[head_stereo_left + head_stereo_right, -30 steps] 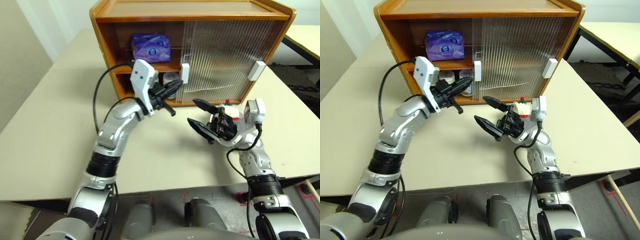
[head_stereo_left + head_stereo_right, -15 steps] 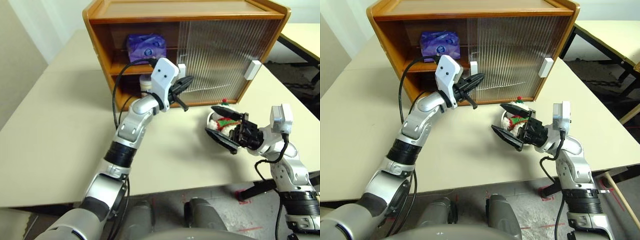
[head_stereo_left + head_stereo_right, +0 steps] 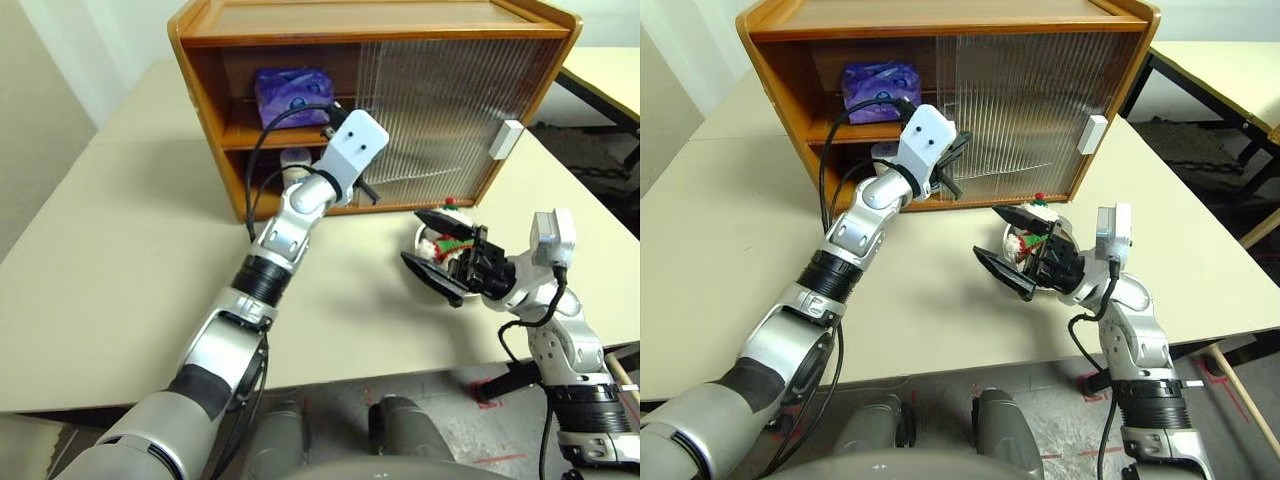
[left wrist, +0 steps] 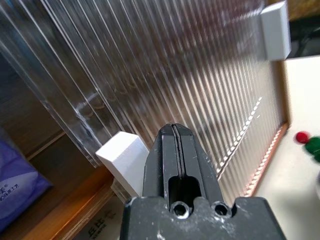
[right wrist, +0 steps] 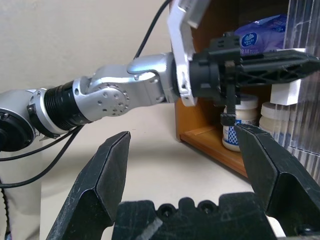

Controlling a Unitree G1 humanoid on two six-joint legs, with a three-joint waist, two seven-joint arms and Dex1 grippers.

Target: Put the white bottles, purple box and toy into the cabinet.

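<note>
- We see the cabinet (image 3: pixel 280 30) at the far side of the table (image 3: pixel 110 270), its left half open and both ribbed sliding doors drawn across the right half.
- The purple box (image 3: pixel 292 95) lies on the upper shelf, in the open left part.
- The white bottles (image 5: pixel 239 122) stand side by side on the lower shelf; in the right wrist view one sits in the open and the other just behind the door's edge.
- The left tool (image 4: pixel 175 145) is clenched, empty, its tip right beside the near door's white handle (image 4: pixel 122 160); we cannot tell if it touches.
- The toy (image 3: pixel 447 232) sits in its metal bowl (image 3: pixel 1011 237) on the table, in front of the cabinet's right end.
- The right tool (image 3: pixel 432 252) is spread wide, grasping nothing, hanging just in front of the toy, one finger above it, one low by the bowl's near side.
</note>
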